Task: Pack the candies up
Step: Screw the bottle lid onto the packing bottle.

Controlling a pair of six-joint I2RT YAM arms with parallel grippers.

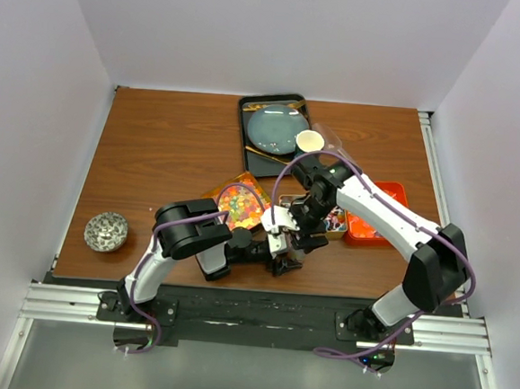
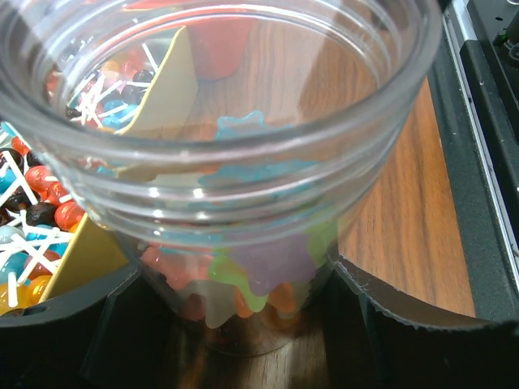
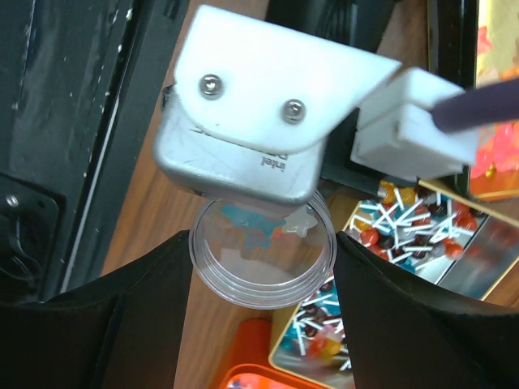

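Note:
My left gripper [image 2: 243, 324] is shut on a clear lidded jar [image 2: 243, 121] and holds it upright on the table. Several star-shaped jelly candies [image 2: 268, 267] in blue, purple, green and orange lie at its bottom. In the right wrist view the jar [image 3: 259, 279] sits directly below my right gripper [image 3: 261, 259], which is closed on the lid, one finger on each side of the rim. In the top view the left gripper [image 1: 282, 255] and right gripper [image 1: 304, 227] meet near the front centre. Lollipop candies [image 2: 40, 211] fill a tray beside the jar.
A gold-edged tray of lollipops [image 3: 413, 219] and an orange container [image 1: 375, 226] lie right of the jar. A tray of orange-red beads [image 1: 241, 202] lies behind the left gripper. A black tray [image 1: 248, 112] with a plate and a cup [image 1: 310, 142] stands at the back. A grey round object [image 1: 106, 231] lies far left.

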